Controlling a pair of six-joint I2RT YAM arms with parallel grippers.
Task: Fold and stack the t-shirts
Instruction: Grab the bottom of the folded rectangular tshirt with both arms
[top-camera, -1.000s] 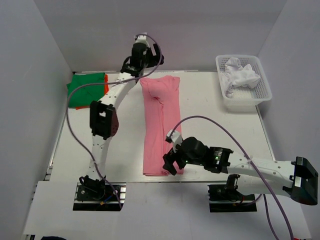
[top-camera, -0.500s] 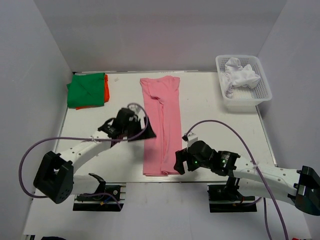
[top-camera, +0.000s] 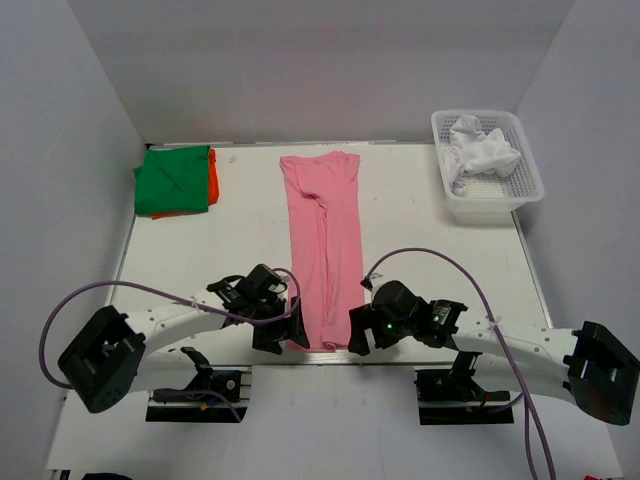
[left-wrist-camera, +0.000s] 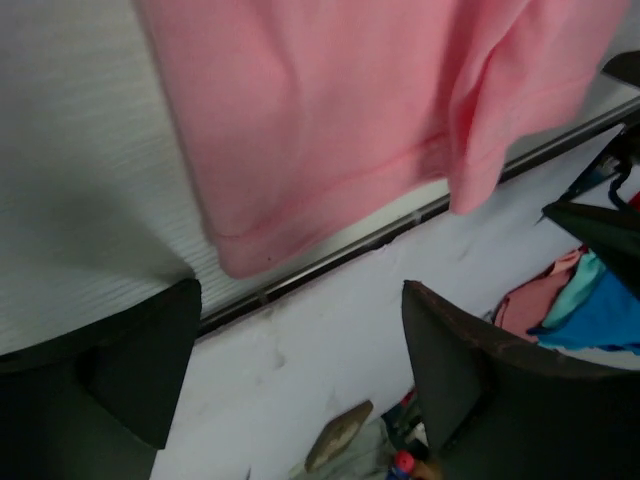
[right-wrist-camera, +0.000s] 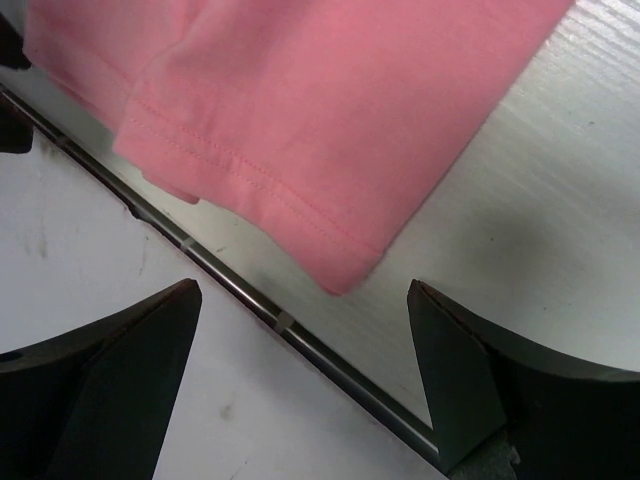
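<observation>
A pink t-shirt, folded into a long narrow strip, lies down the middle of the table. My left gripper is open beside the strip's near left corner. My right gripper is open beside its near right corner. Neither holds cloth. A folded green t-shirt lies on an orange one at the far left. White t-shirts sit crumpled in a basket.
The table's near edge with a metal rail runs just under the shirt's hem. The white basket stands at the far right. Grey walls enclose the table. Coloured cloth lies below the table edge in the left wrist view.
My left arm has swung from the shirt's far end down to its near left corner. My right gripper shifted slightly and stays at the near right corner.
</observation>
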